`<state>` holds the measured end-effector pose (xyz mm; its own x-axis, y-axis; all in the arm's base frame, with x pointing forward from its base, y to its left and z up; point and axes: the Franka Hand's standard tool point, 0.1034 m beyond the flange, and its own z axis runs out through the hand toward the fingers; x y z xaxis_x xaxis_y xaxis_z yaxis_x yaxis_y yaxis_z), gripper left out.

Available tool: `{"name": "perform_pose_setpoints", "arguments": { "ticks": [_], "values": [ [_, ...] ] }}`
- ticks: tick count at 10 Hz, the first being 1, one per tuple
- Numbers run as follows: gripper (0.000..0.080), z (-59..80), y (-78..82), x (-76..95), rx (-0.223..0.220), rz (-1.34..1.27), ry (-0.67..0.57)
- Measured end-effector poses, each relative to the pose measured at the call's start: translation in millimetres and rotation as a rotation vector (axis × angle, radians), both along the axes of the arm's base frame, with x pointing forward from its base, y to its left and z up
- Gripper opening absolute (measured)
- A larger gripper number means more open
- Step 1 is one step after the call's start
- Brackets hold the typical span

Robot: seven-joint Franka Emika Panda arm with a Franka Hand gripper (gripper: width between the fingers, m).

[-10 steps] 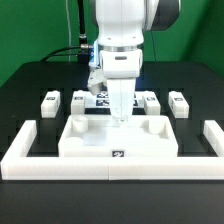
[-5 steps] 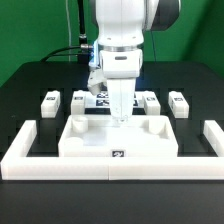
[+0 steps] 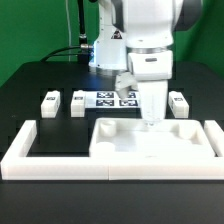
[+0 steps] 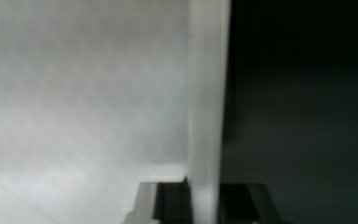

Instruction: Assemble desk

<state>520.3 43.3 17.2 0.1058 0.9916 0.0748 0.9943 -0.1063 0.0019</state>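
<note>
In the exterior view, the wide, flat white plastic tabletop (image 3: 128, 143) with a raised rim lies on the black table (image 3: 50, 200). It sits inside the long white U-shaped border frame (image 3: 60, 166), pushed to the exterior view's right end. The white two-finger gripper (image 3: 150, 116) reaches straight down onto its rear rim. Small square white tagged legs (image 3: 50, 101) lie loose behind, well apart from the tabletop, either side of the marker board (image 3: 107, 98).

In the wrist view, the tabletop's pale floor fills one side and its rim (image 4: 208, 100) runs as a thin upright strip. Dark fingers (image 4: 162, 203) sit close on both sides, so the claw looks nearly closed and clamped on that strip.

The tabletop is probably light, stiff and smooth. A narrow-rim grip may slip or twist, so holding near the middle of a long side seems best.
</note>
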Motion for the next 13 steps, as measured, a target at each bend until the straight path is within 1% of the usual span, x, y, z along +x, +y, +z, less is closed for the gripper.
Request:
{"name": "perform_pose_setpoints", "arguments": {
  "ticks": [1,3,8,9,10,11,12,13],
  "values": [
    [0.0055,-0.1,0.0,0.4,-0.008,0.002,0.003],
    [0.0055,-0.2,-1.1,4.0,-0.011,0.042,0.012],
    [0.0055,-0.2,-1.7,3.8,-0.016,0.064,0.01],
    [0.0147,-0.2,-1.9,3.8,-0.016,0.064,0.01],
    [0.033,-0.3,-2.0,3.8,-0.016,0.064,0.01],
    [0.048,-0.3,-2.1,3.8,-0.016,0.063,0.01],
    [0.048,-0.3,-2.2,3.8,-0.016,0.063,0.01],
    [0.061,-0.3,-2.3,3.8,-0.016,0.063,0.01]
  ]
}}
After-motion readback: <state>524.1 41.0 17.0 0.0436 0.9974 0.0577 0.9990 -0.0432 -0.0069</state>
